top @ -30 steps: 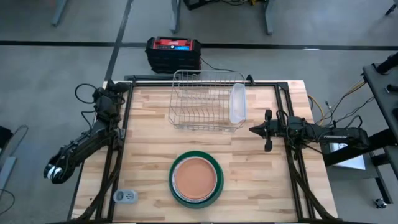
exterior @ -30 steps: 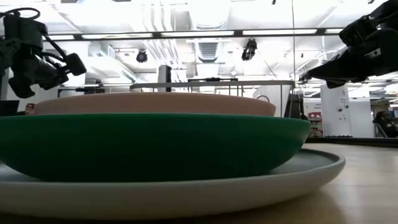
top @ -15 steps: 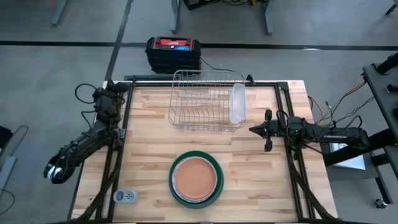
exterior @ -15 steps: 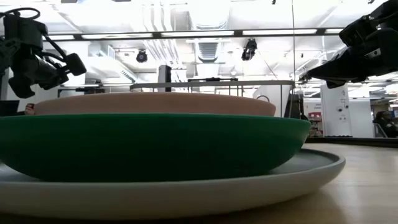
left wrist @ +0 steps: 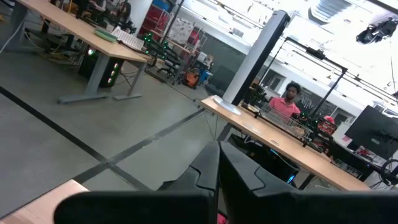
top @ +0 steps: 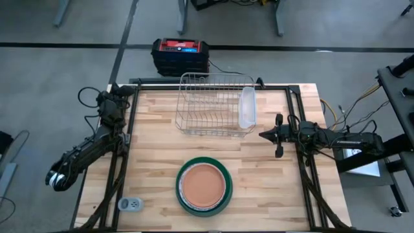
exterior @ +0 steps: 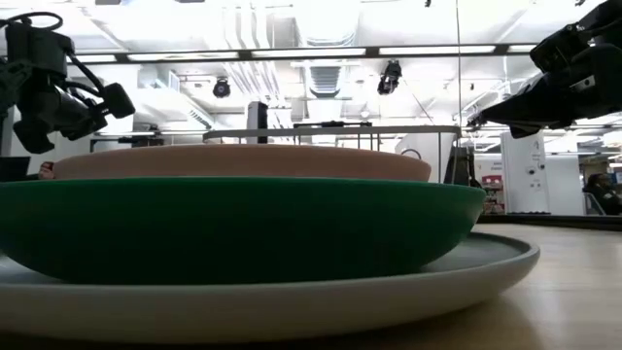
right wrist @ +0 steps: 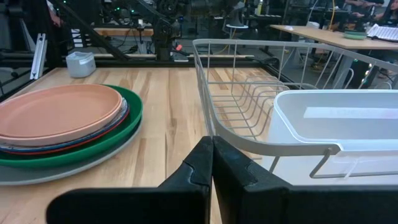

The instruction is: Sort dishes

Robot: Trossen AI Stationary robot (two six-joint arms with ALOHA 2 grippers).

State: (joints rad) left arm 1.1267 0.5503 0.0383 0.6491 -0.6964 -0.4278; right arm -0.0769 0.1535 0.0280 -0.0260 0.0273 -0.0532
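A stack of round plates sits on the wooden table [top: 155, 142], on the near side of the silver wire rack [top: 213, 103] and apart from it, about level with the rack's middle. Bottom of the stack: a larger pale grey plate [exterior: 486, 267], its rim showing all round in the low view. On it: a dark green plate [top: 183, 173], deep-sided in the low view. Between the green plate and the top one, the right wrist view shows the thin edges of further plates, one with a red rim [right wrist: 93, 140]; their patterns cannot be read. Top: a plain terracotta-pink plate [top: 204, 186], lying flat. A clear plastic oblong tub [top: 247, 107] hangs on the rack's right end. A small grey outlet box [top: 130, 204] lies to the left of the stack, near the table's front left corner. A black and red unit [top: 180, 55] stands on the floor beyond the rack. Left gripper [left wrist: 217, 180]: raised off the table's left edge, well away from the rack, fingers pressed together, nothing between them. Right gripper [top: 264, 134]: over the table just right of the rack's near right corner, pointing towards it; fingers closed tip to tip, holding nothing. A person [left wrist: 287, 99] sits at a desk in the room behind.
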